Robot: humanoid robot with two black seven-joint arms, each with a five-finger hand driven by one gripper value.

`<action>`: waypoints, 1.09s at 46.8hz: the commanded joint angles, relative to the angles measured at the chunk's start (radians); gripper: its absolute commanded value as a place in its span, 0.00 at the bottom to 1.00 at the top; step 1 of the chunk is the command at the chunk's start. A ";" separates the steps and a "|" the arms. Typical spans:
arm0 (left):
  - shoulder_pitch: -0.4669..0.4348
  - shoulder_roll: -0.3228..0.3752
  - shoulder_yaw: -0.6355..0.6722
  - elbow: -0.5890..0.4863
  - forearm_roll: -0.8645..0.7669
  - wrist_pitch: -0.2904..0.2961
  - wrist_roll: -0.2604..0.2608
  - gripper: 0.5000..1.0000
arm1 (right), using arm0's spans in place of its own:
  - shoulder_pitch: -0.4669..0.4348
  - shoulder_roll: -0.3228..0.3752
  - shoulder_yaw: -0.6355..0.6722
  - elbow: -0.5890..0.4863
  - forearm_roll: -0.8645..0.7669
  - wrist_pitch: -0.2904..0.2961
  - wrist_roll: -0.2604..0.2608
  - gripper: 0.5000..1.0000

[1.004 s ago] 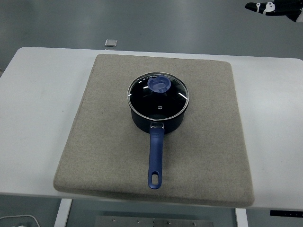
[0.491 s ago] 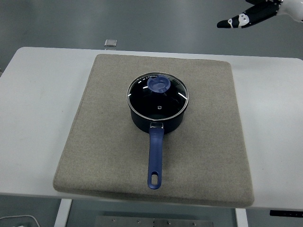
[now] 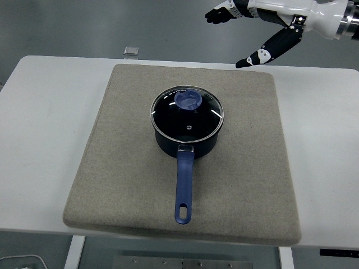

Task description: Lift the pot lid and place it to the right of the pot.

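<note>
A dark blue pot (image 3: 186, 140) stands in the middle of a grey mat (image 3: 129, 168), its blue handle (image 3: 184, 188) pointing toward the near edge. A glass lid (image 3: 187, 115) with a blue knob (image 3: 189, 101) sits on the pot. My right hand (image 3: 233, 33) comes in from the top right, high above the mat's far right corner, fingers spread and empty. It is well apart from the lid, up and to the right of it. The left arm is out of view.
The mat lies on a white table (image 3: 39, 129). A small grey square object (image 3: 131, 51) lies at the table's far edge. Bare mat shows to the right of the pot (image 3: 252, 145).
My right hand has moved in from the top right corner, leftward and down toward the mat's far right corner, with more of the arm now showing. The pot and lid have not moved.
</note>
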 commanded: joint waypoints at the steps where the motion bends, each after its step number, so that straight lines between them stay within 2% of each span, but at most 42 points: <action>1: 0.000 0.000 0.000 0.000 -0.001 0.000 0.000 1.00 | -0.002 0.001 0.000 0.023 -0.037 -0.016 0.000 0.81; 11: 0.000 0.000 0.000 0.000 -0.001 0.000 0.000 1.00 | -0.003 0.004 0.000 0.057 -0.138 -0.056 0.000 0.81; 27: 0.000 0.000 0.000 0.000 -0.001 0.000 0.000 1.00 | -0.035 0.018 -0.015 0.060 -0.172 -0.113 0.000 0.81; 40: 0.001 0.000 0.000 0.000 -0.001 0.000 0.000 1.00 | -0.055 0.062 -0.018 0.060 -0.232 -0.176 0.000 0.81; 51: 0.000 0.000 0.000 0.003 -0.001 0.000 0.000 1.00 | -0.077 0.087 -0.018 0.060 -0.246 -0.191 0.000 0.81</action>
